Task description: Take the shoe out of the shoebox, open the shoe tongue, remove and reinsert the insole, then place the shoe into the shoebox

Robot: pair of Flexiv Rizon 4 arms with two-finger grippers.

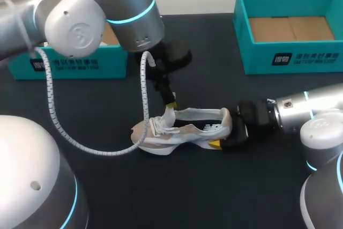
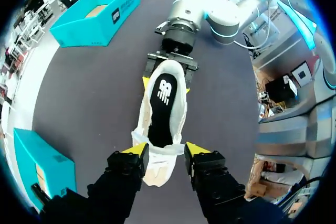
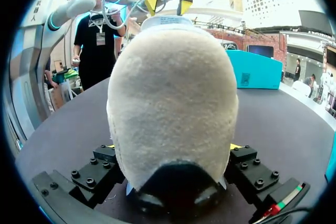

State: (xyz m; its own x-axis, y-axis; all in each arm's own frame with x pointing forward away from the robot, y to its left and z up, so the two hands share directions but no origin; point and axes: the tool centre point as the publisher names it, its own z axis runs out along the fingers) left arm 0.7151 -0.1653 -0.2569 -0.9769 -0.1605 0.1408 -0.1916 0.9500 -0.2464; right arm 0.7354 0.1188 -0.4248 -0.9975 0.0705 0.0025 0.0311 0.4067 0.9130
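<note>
Left gripper [image 2: 165, 150] pinches the tongue [image 1: 169, 114] from both sides. The shoe [image 2: 181, 111] lies on the table [image 2: 94, 93], long axis running straight away from it, toe nearest, insole [image 2: 163, 98] exposed just beyond. At the far end the right gripper [image 2: 167, 80] clamps the heel, steadying it.

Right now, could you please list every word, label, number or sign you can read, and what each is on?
Right box: white print on its front wall, too blurred to read.
Left box: white print on its front wall, too blurred to read.
Insole: white logo mark, no words.
Shoe: dark logo mark on its side, no words.
Tongue: faint print, too small to read.
</note>
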